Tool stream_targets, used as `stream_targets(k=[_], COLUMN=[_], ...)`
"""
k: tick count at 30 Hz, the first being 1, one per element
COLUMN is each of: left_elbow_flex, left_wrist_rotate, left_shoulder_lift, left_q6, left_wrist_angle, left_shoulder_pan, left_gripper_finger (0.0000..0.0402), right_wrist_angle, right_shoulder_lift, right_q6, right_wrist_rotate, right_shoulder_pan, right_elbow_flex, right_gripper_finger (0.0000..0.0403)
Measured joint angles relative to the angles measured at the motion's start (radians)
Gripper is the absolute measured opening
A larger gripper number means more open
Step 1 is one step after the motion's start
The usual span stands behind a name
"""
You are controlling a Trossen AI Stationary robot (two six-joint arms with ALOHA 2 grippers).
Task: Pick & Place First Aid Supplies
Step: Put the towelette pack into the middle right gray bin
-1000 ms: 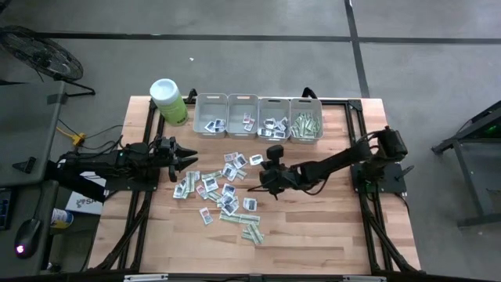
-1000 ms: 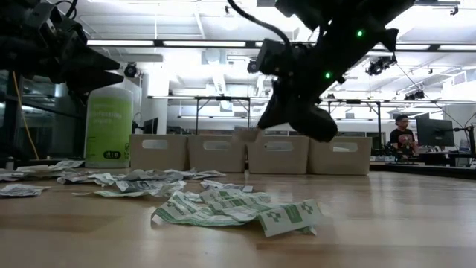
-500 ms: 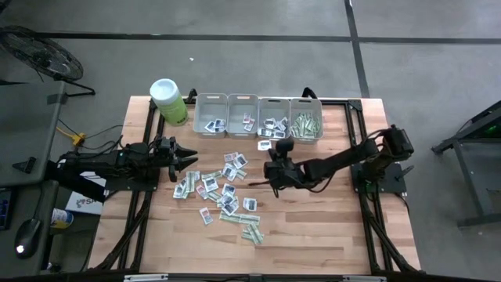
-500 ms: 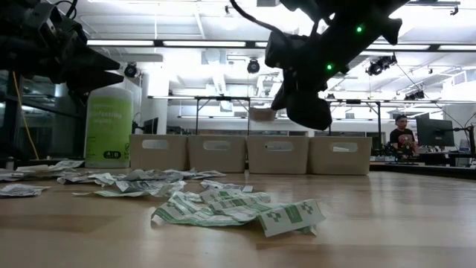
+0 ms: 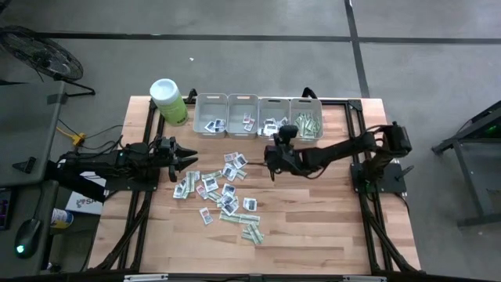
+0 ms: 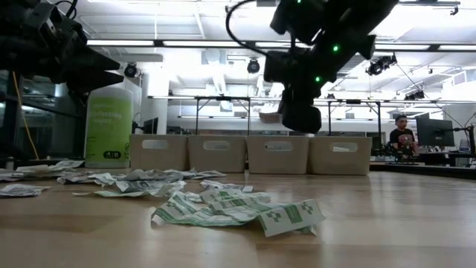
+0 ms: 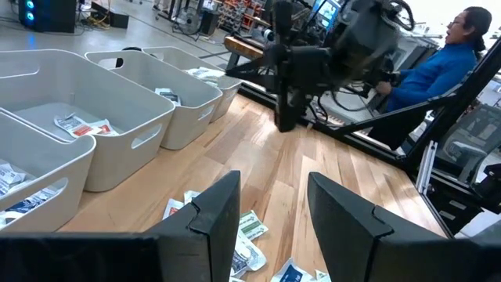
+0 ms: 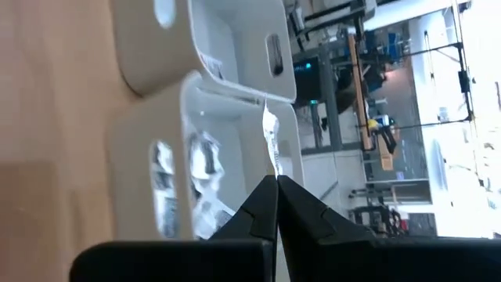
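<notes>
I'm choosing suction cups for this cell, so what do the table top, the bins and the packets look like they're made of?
Table top: wood, pale planks with visible grain, matte. Bins: probably moulded plastic, smooth grey, with cut-out handles. Packets: seemingly printed paper, thin, creased and curling.

We saw two dark, near-black arms built of slim jointed segments. The left arm [image 5: 117, 163] carried bundled black cabling along its length and ended in a left gripper [image 5: 188, 159] with two tapering, pointed black fingers; in its wrist view those fingers [image 7: 211, 215] looked broad, matte and angular with bevelled edges. The right arm [image 5: 344, 149] rose from a chunky black base block [image 5: 380, 174]. Its wrist housing [image 6: 320, 45] showed small green indicator lights and a looping black cable. The right gripper [image 8: 275, 205] had smooth black fingers narrowing to fine tips.
</notes>
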State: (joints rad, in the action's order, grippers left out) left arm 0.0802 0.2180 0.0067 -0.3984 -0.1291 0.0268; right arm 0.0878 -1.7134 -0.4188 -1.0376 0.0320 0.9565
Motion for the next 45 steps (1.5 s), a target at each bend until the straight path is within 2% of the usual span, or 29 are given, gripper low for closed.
stream_targets(k=[9,19,30,35,45], left_elbow_flex=[0.0,0.0,0.0,0.0,0.0], left_wrist_rotate=[0.0,0.0,0.0,0.0,0.0], left_shoulder_lift=[0.0,0.0,0.0,0.0,0.0], left_q6=[0.0,0.0,0.0,0.0,0.0], left_wrist_angle=[0.0,0.0,0.0,0.0,0.0], left_shoulder_pan=[0.0,0.0,0.0,0.0,0.0], left_gripper_finger=[0.015,0.015,0.015,0.015,0.015], right_wrist_angle=[0.002,0.01,0.054,0.054,0.044], right_shoulder_lift=[0.0,0.0,0.0,0.0,0.0], right_q6=[-0.096,-0.234,-0.371,-0.375,-0.344], right_wrist_rotate=[0.092,0.146,0.263,0.264,0.25], right_shoulder_pan=[-0.122,-0.199,-0.252,-0.255,-0.24], right_elbow_flex=[0.0,0.0,0.0,0.0,0.0], right_gripper_finger=[0.0,0.0,0.0001,0.0024,0.0102])
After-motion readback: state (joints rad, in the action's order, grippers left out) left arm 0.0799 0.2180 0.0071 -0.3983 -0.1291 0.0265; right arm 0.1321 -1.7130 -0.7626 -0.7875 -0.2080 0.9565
